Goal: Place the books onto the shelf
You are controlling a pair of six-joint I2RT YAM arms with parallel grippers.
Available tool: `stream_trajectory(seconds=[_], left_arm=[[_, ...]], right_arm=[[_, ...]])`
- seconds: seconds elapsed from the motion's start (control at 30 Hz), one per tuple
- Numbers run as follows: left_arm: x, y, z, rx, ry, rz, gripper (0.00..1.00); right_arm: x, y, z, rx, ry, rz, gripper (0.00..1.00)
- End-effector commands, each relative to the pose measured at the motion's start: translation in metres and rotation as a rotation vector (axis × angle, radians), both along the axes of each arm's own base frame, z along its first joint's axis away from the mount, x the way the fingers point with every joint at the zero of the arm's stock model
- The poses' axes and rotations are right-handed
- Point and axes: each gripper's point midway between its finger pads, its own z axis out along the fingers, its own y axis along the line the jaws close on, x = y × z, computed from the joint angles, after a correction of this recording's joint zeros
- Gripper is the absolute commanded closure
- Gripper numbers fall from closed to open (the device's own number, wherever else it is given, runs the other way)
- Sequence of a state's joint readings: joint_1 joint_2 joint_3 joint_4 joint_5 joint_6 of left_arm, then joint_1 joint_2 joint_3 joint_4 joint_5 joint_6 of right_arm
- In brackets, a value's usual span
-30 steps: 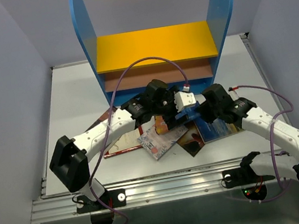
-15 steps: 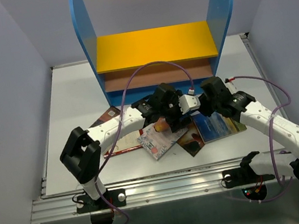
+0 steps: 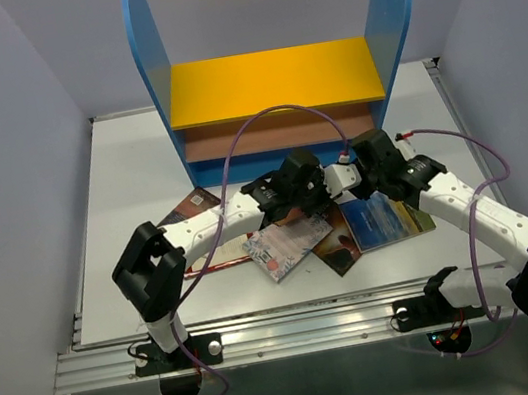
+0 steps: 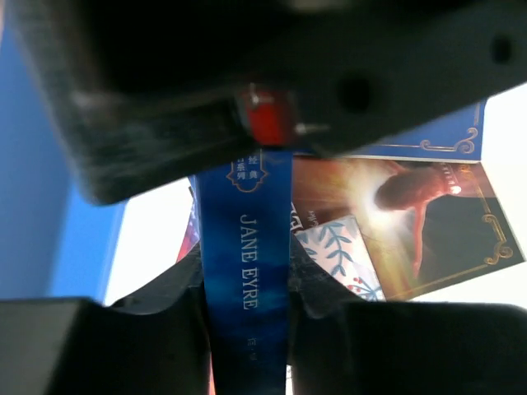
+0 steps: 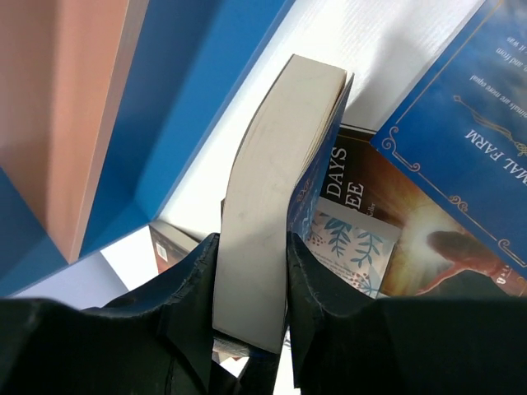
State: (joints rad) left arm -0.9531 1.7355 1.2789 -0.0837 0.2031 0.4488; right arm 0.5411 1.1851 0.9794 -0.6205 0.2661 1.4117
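Jane Eyre book: blue spine, held up just near of the shelf
left gripper: clamped on the spine
right gripper: pinching the page edge

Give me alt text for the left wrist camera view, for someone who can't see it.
The left gripper has its jaws closed on the blue spine of a Jane Eyre paperback. Behind it, other books lie on the white table, with the blue shelf at left.
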Motion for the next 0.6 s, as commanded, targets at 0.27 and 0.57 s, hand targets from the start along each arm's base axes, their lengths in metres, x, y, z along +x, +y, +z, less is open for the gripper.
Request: stream_trajectory(seconds=[0.27, 0.57], left_arm=[[0.024, -0.011, 0.055, -0.148, -0.083, 0.086, 1.0], [0.052, 0.006, 0.171, -0.401, -0.265, 0.301, 1.0]], right_arm=[[0.011, -0.009, 0.12, 0.018, -0.344, 0.017, 0.0], [-0.032, -0.096, 0.184, -0.143, -0.496, -0.203, 0.0]])
